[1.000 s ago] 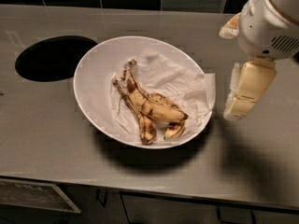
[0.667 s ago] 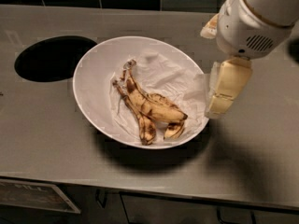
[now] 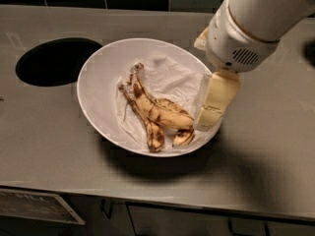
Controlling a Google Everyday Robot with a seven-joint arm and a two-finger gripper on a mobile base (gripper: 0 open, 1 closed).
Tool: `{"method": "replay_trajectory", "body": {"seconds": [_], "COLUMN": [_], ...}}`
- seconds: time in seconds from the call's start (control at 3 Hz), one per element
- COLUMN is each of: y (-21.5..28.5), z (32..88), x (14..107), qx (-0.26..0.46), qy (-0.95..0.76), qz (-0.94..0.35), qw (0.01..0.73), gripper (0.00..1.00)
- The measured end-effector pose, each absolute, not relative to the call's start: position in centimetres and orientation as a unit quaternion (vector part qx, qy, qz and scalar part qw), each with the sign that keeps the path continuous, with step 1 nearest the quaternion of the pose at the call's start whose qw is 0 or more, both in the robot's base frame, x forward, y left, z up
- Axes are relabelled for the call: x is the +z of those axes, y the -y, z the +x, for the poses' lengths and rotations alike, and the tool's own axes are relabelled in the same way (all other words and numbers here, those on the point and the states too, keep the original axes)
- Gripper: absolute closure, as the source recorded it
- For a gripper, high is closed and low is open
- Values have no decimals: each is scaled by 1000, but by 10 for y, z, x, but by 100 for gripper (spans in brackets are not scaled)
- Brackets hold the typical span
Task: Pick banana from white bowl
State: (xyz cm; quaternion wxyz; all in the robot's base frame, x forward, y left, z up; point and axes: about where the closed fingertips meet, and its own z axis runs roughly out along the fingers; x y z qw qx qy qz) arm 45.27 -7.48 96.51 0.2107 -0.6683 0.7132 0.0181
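The banana (image 3: 156, 113) is a limp, brown-spotted yellow peel with several strips. It lies in the middle-right of the white bowl (image 3: 96, 90), on a crumpled white paper sheet (image 3: 172, 80). The gripper (image 3: 212, 104) hangs from the white arm at the upper right. It is over the bowl's right rim, just right of the peel. It holds nothing. Its cream fingers (image 3: 220, 93) point down toward the bowl's inside.
A dark oval hole (image 3: 56, 60) is cut in the grey counter (image 3: 49, 146) left of the bowl. A dark tiled wall runs along the back. The counter's front edge runs along the bottom, with cabinet fronts below it.
The arm and gripper have moved left, from beside the bowl's right edge to over its right rim, closer to the peel. The peel and bowl have not moved.
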Motion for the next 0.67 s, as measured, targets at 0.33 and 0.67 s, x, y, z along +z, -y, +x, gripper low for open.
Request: {"method": "replay_trajectory", "body": {"seconds": [0.33, 0.67], "y": [55, 21], "z": [454, 471], "x": [959, 936], "qx": [25, 53], "qy": [-715, -710], "qz": [-663, -667], "qw": [220, 221], "gripper": [0, 0]}}
